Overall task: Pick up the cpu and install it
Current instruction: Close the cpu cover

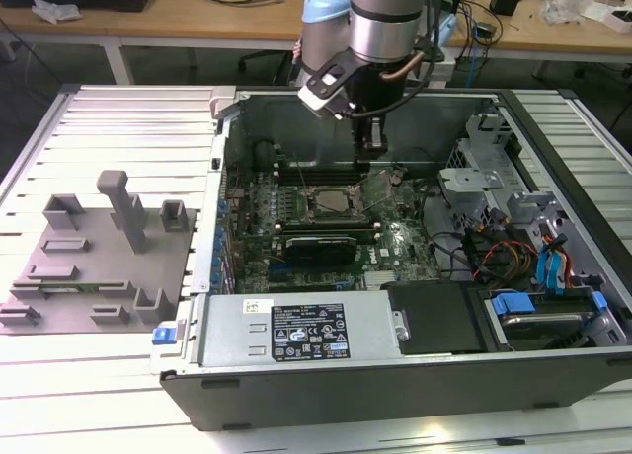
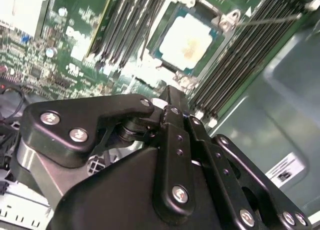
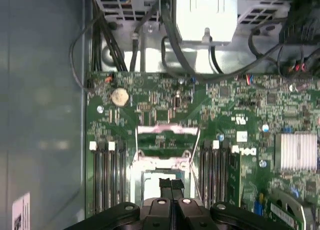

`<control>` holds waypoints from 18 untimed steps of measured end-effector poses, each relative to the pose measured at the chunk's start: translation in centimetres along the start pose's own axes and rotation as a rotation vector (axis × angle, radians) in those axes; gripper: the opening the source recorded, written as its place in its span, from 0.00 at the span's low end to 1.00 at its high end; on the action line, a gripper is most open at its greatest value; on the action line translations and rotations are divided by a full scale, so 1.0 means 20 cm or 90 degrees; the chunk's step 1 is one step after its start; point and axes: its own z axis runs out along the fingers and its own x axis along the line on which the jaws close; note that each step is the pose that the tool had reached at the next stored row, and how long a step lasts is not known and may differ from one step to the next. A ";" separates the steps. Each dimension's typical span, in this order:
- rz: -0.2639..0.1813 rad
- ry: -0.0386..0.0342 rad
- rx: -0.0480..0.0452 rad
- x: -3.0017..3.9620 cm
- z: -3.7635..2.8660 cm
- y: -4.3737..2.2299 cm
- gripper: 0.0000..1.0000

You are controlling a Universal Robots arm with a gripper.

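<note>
Cpu (image 2: 192,40) lies flat in the socket (image 1: 304,203), silver top up, apparently seated. Gripper (image 3: 171,182) hangs just above it, fingers pressed together with nothing between them, likely because the chip rests on its own. In the exterior view the socket is at the gripper's 7 o'clock. Load plate (image 1: 375,189), at the socket's 3 o'clock, stands tilted up, leaving the chip uncovered. Memory slots (image 3: 105,175) flank it. Tray (image 1: 59,276) lies at 9 o'clock of the case (image 1: 346,375).

I see the cpu (image 2: 192,40) lying flat in the motherboard socket (image 2: 223,21). It is a small square chip with a bright silvery top, a faint yellowish smudge near its middle, and a dark blue-green rim.
</note>
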 end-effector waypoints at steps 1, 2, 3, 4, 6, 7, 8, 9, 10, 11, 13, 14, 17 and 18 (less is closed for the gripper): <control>0.000 0.0002 0.0000 0.000 0.001 0.028 0.11; 0.000 0.0001 0.0001 -0.001 0.001 0.048 0.11; 0.000 0.0001 0.0002 -0.001 0.001 0.064 0.11; 0.000 0.0000 0.0003 -0.002 0.002 0.089 0.11; 0.000 0.0000 0.0004 -0.003 0.002 0.143 0.11; 0.000 0.0000 0.0005 -0.003 0.003 0.168 0.11; 0.000 0.0000 0.0006 -0.004 0.003 0.184 0.11; 0.000 0.0001 0.0007 -0.004 0.004 0.201 0.11; 0.000 0.0000 0.0007 -0.004 0.004 0.217 0.11; 0.000 0.0000 0.0008 -0.004 0.004 0.234 0.11; 0.000 0.0000 0.0009 -0.005 0.005 0.270 0.11; 0.000 0.0000 0.0009 -0.005 0.005 0.285 0.11; 0.000 0.0001 0.0010 -0.004 0.006 0.312 0.11; 0.000 0.0000 0.0010 -0.004 0.005 0.312 0.11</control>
